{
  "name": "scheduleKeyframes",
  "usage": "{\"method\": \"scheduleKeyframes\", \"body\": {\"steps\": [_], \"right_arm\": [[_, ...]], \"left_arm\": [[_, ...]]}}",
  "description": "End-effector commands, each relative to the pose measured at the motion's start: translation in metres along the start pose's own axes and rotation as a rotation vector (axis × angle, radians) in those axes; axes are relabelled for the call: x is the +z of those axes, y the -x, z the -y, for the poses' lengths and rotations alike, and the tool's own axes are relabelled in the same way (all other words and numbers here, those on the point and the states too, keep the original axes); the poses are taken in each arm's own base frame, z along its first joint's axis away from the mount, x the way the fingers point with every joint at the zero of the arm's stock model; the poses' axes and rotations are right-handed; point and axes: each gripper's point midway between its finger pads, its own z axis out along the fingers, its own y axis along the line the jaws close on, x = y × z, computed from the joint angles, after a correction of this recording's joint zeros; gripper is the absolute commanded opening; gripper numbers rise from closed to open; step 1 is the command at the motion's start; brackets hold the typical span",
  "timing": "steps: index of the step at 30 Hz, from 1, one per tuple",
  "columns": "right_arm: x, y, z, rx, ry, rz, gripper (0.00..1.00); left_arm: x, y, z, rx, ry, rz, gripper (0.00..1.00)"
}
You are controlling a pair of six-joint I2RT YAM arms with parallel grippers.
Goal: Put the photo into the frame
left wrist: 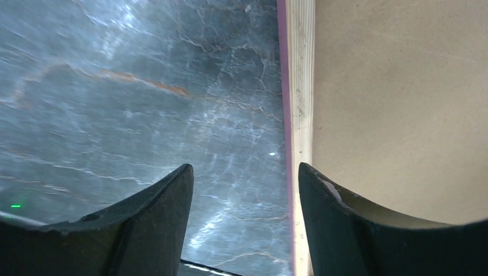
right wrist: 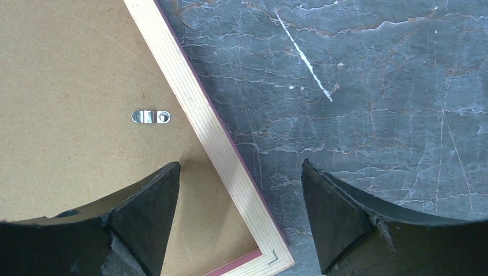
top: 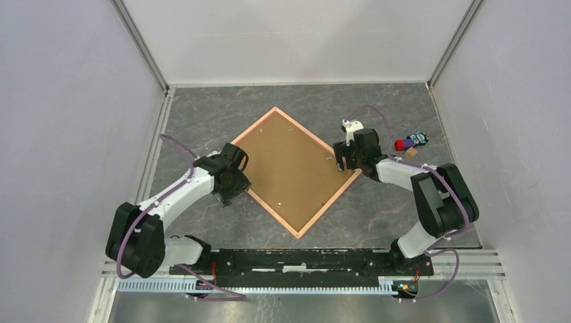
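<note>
The frame lies face down on the dark table, turned like a diamond, its brown back board up and pink edge around it. My left gripper is open, its jaws straddling the frame's left edge. My right gripper is open over the frame's right corner, one finger above the board, the other above the table. A small metal clip sits on the board. The photo is not in view.
A few small toys, red, blue and tan, lie on the table right of the right gripper. Grey walls close in the table on both sides and at the back.
</note>
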Motion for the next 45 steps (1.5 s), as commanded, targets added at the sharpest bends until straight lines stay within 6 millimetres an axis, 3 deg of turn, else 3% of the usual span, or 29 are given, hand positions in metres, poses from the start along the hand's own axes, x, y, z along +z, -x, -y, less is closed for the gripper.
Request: {"method": "scheduleKeyframes", "body": {"steps": [1,7,11,16,23,27,31,34,39,45], "right_arm": [[-0.002,0.020,0.003,0.007,-0.013,0.061,0.82],[-0.001,0.020,0.001,0.008,-0.004,0.060,0.82],[-0.001,0.020,0.001,0.011,-0.001,0.061,0.82],[0.000,0.019,0.001,0.010,0.000,0.056,0.82],[-0.001,0.020,0.002,0.011,-0.012,0.057,0.82],[-0.003,0.021,0.007,0.005,-0.035,0.062,0.82],[-0.002,0.020,0.002,0.009,-0.011,0.065,0.79],[-0.001,0.025,-0.006,-0.004,0.027,0.085,0.77],[-0.003,0.029,-0.017,-0.061,0.043,0.093,0.79],[0.001,0.022,-0.008,-0.076,-0.025,0.055,0.78]], "left_arm": [[0.007,0.000,0.039,-0.219,-0.160,-0.034,0.76],[0.033,-0.010,0.029,-0.182,-0.077,-0.065,0.78],[0.045,-0.017,0.018,-0.204,0.018,-0.086,0.59],[0.053,-0.013,0.015,-0.174,0.063,-0.064,0.54],[0.061,-0.006,0.005,0.007,0.109,-0.026,0.22],[0.063,0.004,0.009,0.135,0.082,0.010,0.13],[0.059,0.019,0.030,0.231,-0.002,0.064,0.08],[0.059,0.018,0.046,0.262,-0.063,0.042,0.03],[0.066,0.012,0.053,0.310,-0.058,-0.022,0.02],[0.069,0.012,0.053,0.314,-0.050,-0.029,0.02]]}}
